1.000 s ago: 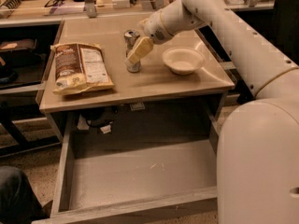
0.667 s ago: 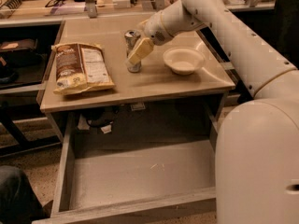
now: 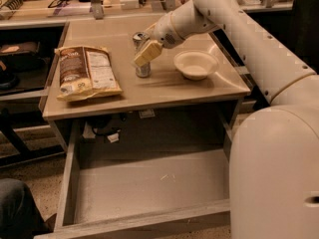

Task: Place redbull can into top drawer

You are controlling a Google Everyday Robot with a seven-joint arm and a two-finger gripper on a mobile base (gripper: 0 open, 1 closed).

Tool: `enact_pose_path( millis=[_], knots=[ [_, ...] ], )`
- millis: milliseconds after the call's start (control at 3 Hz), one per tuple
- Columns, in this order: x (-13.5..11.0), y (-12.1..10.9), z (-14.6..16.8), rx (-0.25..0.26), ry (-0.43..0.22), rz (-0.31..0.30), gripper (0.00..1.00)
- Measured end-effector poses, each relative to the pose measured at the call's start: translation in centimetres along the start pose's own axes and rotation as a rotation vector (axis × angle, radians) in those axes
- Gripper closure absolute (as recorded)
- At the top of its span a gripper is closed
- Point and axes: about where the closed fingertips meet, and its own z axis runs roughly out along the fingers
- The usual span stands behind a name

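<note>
The redbull can (image 3: 143,71) stands upright on the table top (image 3: 164,91), left of the white bowl. My gripper (image 3: 145,53) reaches down from the right and sits right at the can's upper half, covering part of it; the can's top rim shows behind it. The can's base rests on the table. The top drawer (image 3: 144,222) is pulled fully out below the table's front edge, and its pale bottom (image 3: 149,183) is bare.
A brown snack bag (image 3: 85,72) lies on the table's left part. A white round bowl (image 3: 195,63) sits right of the can. My arm's large white body (image 3: 274,168) fills the right side. A cluttered bench runs along the back.
</note>
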Motion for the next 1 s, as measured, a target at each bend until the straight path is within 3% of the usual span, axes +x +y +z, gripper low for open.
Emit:
enact_pose_path(
  millis=[1000],
  knots=[
    [0.0,0.01,0.01,0.0,0.0,0.0,0.95]
  ],
)
